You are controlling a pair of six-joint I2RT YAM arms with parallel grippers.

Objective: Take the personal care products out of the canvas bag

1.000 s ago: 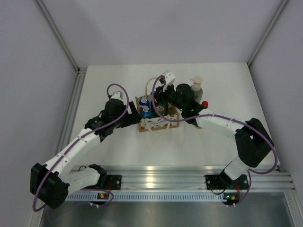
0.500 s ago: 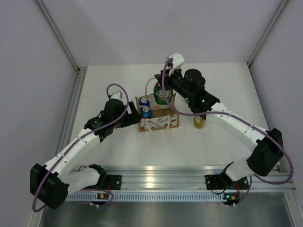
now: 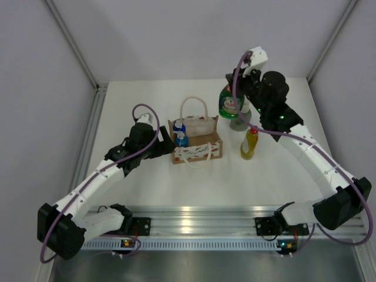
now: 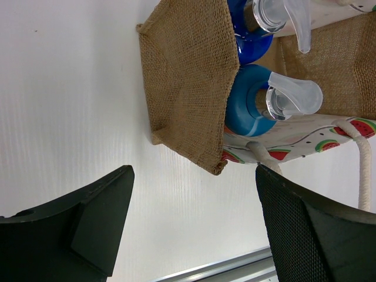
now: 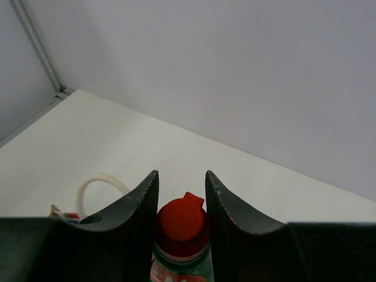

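The tan canvas bag point(image 3: 200, 147) stands mid-table with its back rope handle up and its front one hanging down. Two blue bottles point(image 3: 180, 134) with light caps sit in its left end, seen close in the left wrist view inside the bag point(image 4: 188, 88). My left gripper point(image 3: 167, 143) point(image 4: 194, 170) is open, low beside the bag's left end, holding nothing. My right gripper point(image 3: 236, 89) point(image 5: 181, 173) is shut on the red cap of the round green bottle point(image 3: 229, 101) point(image 5: 181, 226), held in the air right of the bag. A slim yellow bottle point(image 3: 249, 144) stands on the table.
A grey bottle base point(image 3: 239, 122) shows behind the held green bottle, mostly hidden by it and the right arm. White walls close the table on three sides. A metal rail point(image 3: 194, 214) runs along the near edge.
My right gripper has lifted the green bottle out of the bag and carried it up and to the right. The left arm and the bag have stayed put.
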